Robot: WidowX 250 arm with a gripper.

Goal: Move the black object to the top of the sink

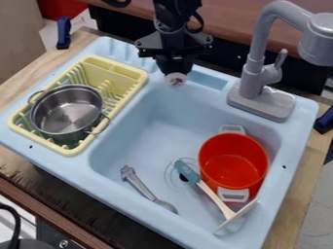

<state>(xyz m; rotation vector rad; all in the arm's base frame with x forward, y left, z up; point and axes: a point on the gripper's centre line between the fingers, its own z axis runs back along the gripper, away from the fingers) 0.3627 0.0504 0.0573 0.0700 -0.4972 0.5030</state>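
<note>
The black toy sushi roll (175, 79), its pale round end facing the camera, appears to be held by the end effector (174, 72), closed to the roll's width, over the basin (156, 114)'s back edge, with the sink's top ledge (207, 80) to be reached by a slight backward shift.

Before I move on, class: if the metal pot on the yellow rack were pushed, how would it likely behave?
The metal pot would probably keep its shape, as its walls look like rigid metal. Its smooth, shiny surface might feel slippery. It could rock or tip, since it sits on the slotted rack.
</note>
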